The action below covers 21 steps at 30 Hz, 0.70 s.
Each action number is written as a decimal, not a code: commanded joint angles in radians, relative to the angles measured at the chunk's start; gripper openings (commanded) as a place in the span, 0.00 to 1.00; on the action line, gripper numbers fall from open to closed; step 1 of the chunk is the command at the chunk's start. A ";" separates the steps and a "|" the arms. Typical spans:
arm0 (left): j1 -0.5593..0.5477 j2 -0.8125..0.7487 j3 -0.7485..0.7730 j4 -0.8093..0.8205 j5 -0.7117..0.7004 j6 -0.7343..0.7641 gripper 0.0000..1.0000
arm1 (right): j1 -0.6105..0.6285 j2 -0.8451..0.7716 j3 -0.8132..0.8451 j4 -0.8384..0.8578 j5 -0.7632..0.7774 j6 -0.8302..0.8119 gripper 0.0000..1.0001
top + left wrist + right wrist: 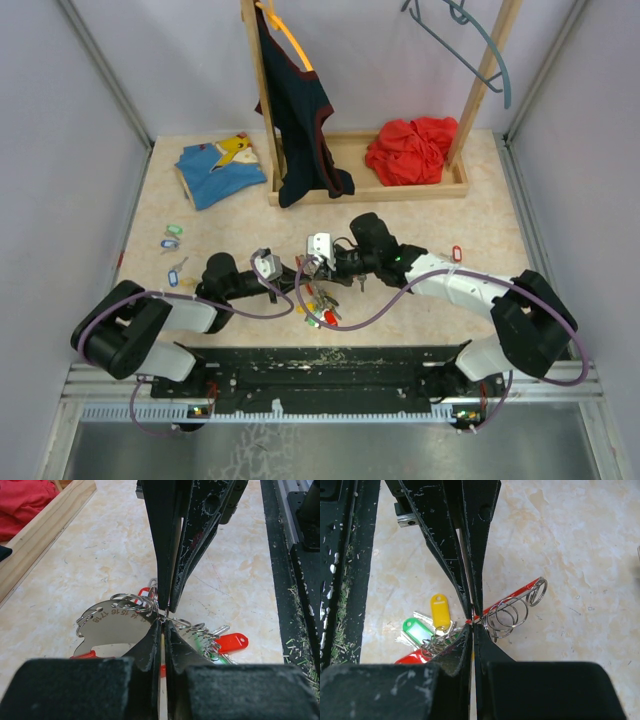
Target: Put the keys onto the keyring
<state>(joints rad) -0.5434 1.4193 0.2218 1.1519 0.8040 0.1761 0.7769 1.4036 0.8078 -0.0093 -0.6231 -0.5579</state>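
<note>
- Just in front of the wooden rack [400, 191], the two arms meet tip to tip at the keyring [510, 614]. Several keys [320, 300] are already bunched under it, showing red, yellow and green tags.
- The right end effector [472, 625] is pinched fully closed on the ring wire. From its pose, it seems to act as the anchor that stops the ring from swinging or twisting.
- The left end effector [162, 625] is narrowed to a sliver and appears to nip the same wire from the opposite side, beside a stamped metal plate [112, 622]. Two opposed grips would let the coil be pried apart or fed round.
- Neither grip shows a loose key, so I cannot name the exact step.
- Left of the rack and nearer than it, three loose keys [172, 245] lie well apart from the bunch. A red-tagged key [457, 250] lies in front of the rack's right end. All of these look yet to be threaded.
- The counter [480, 220] is pale, marbled and hard, so flat keys will likely be awkward to lift.
- Pale walls close the space in. The rack carries a dark garment [300, 110] and a red cloth [410, 148] sits in its base. A blue and yellow garment [220, 165] lies just left of the rack.
</note>
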 commanded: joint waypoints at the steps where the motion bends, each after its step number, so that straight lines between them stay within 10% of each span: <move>1: -0.006 0.010 0.017 0.036 0.016 -0.005 0.03 | 0.013 -0.002 0.050 0.040 -0.053 0.001 0.00; 21: -0.040 -0.032 -0.003 -0.019 -0.007 0.115 0.00 | -0.095 0.001 0.041 0.027 -0.129 0.111 0.20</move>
<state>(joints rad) -0.5632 1.4158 0.2218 1.1309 0.7856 0.2440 0.7044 1.4242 0.8318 -0.0372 -0.7284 -0.4934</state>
